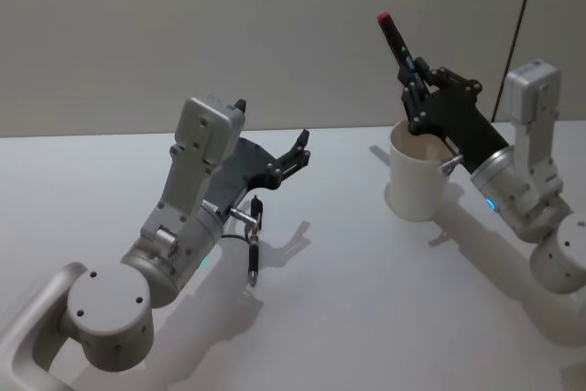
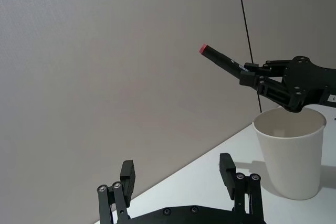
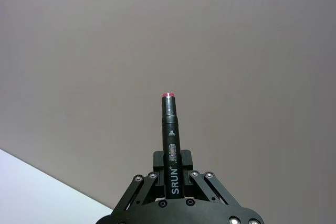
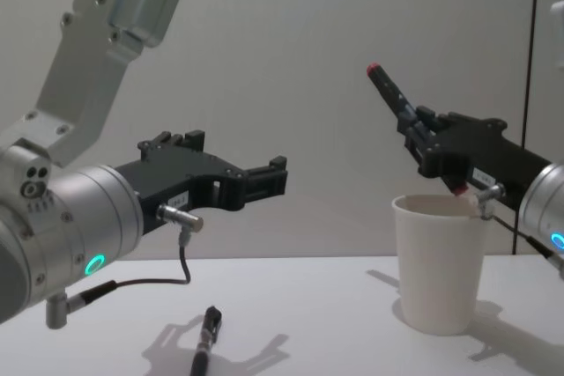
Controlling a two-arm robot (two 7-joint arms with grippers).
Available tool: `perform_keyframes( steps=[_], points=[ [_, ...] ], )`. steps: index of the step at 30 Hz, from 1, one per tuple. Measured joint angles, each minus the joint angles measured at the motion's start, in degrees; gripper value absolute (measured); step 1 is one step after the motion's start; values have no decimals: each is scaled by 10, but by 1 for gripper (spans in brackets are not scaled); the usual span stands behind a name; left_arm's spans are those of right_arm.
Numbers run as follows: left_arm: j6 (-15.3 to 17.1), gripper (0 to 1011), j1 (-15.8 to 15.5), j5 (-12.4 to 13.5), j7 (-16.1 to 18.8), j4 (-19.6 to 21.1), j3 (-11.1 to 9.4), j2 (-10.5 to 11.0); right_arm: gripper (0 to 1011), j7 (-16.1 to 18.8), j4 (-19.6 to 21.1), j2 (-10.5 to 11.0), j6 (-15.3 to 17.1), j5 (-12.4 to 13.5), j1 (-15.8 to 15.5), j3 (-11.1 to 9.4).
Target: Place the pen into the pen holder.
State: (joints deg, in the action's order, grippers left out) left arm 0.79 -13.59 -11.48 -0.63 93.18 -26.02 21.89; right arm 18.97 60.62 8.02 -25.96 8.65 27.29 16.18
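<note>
Pen is tilting just above the white paper cup at right of the head view, with the right gripper squeezing it tight; it only needs letting go now, to drop into the cup; left gripper is hanging open, mid-left.

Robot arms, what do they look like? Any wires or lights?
The left arm and right arm are silver-grey with round joints and a small blue-green light each. The left gripper and right gripper are black with riveted links. A thin black cable with a metal plug hangs by the left wrist.
</note>
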Motion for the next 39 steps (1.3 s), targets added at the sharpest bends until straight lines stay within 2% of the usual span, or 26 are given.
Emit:
perform_keyframes(
  steps=[6, 8, 9, 18, 19, 26, 30, 33, 34, 39],
  points=[
    [0, 1001, 0, 0, 0, 0, 0, 0, 169, 2, -6, -2, 0, 1, 1, 2],
    [0, 1001, 0, 0, 0, 0, 0, 0, 196, 3, -8, -2, 0, 1, 2, 2],
    [0, 1001, 0, 0, 0, 0, 0, 0, 248, 3, -9, -3, 0, 2, 2, 2],
    [0, 1001, 0, 0, 0, 0, 0, 0, 503, 4, -13, -4, 0, 2, 3, 3],
    [0, 1001, 0, 0, 0, 0, 0, 0, 565, 4, -13, -4, 0, 2, 3, 3],
    [0, 1001, 0, 0, 0, 0, 0, 0, 741, 5, -15, -4, 0, 3, 3, 4],
    [0, 1001, 0, 0, 0, 0, 0, 0, 894, 5, -15, -5, 1, 3, 3, 4],
    [0, 1001, 0, 0, 0, 0, 0, 0, 942, 6, -12, -4, 4, 4, 3, 3],
    [0, 1001, 0, 0, 0, 0, 0, 0, 988, 6, -10, -4, 5, 5, 3, 3],
    [0, 1001, 0, 0, 0, 0, 0, 0, 1001, 5, 10, 0, 20, 15, -4, 0]
  ],
)
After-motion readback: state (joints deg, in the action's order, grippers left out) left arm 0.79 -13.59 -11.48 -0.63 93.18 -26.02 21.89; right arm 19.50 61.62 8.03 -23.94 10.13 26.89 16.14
